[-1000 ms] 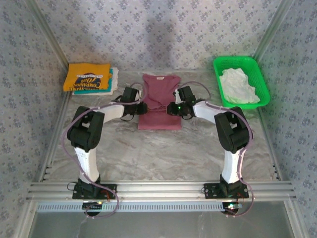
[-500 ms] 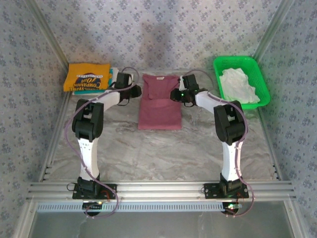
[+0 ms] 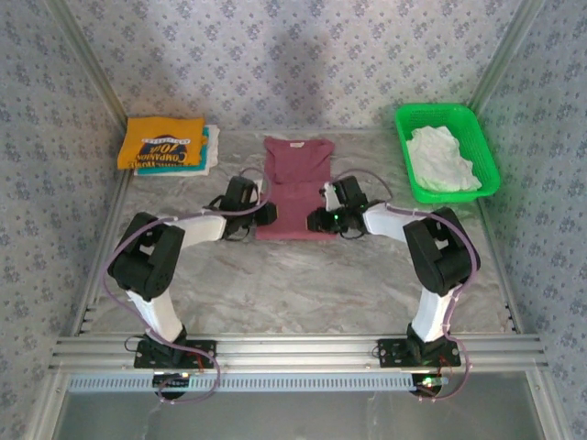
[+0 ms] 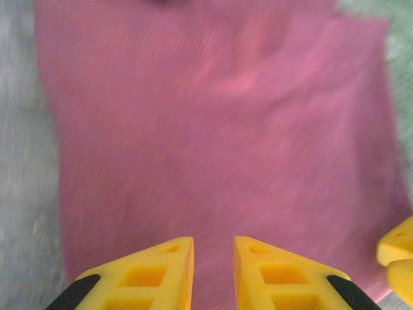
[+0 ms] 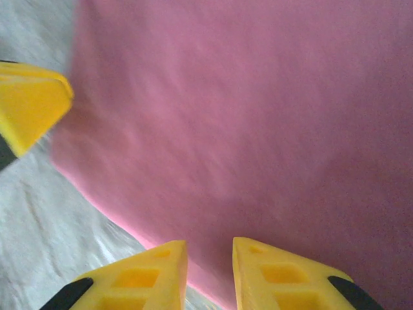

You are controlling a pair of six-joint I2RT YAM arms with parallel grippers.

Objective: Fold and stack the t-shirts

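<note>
Marble tabletop [image 3: 303,275] | maroon t-shirt [image 3: 295,179] mid-frame | left gripper [image 3: 265,213], right gripper [image 3: 315,220] at its lower sides, jaws narrowly parted, empty | risk: uneven grasp may skew fold

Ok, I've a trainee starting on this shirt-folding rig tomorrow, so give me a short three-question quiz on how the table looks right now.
1. Short answer: the left gripper and right gripper sit at which end of the maroon cloth t-shirt, near or far from the arm bases?
2. True or false: the crumpled white cloth lies in the green plastic mesh basket.
3. Which lies on top at the far left? A a black shirt; B the yellow-orange t-shirt with dark-blue lettering; C a striped towel.
Key: 1 near end, one at each corner; 2 true; 3 B.
</note>
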